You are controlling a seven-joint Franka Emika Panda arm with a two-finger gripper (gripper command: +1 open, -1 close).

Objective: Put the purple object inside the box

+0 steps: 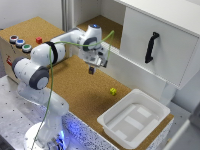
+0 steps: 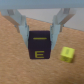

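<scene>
The purple object (image 2: 39, 49) is a dark purple block with a yellow letter E on it. My gripper (image 2: 39, 36) is shut on it, one finger on each side. In the exterior view the gripper (image 1: 92, 68) holds the block (image 1: 91, 71) above the cork tabletop, near the middle. The box (image 1: 134, 118) is a shallow white plastic bin on the table toward the exterior view's right and nearer the camera, well apart from the gripper. It looks empty.
A small yellow cube (image 1: 113, 91) lies on the cork between gripper and bin; it also shows in the wrist view (image 2: 66, 54). A white cabinet with a black handle (image 1: 151, 47) stands behind. A panel with coloured buttons (image 1: 19, 43) and a red cube (image 1: 38, 40) sit at the exterior view's left.
</scene>
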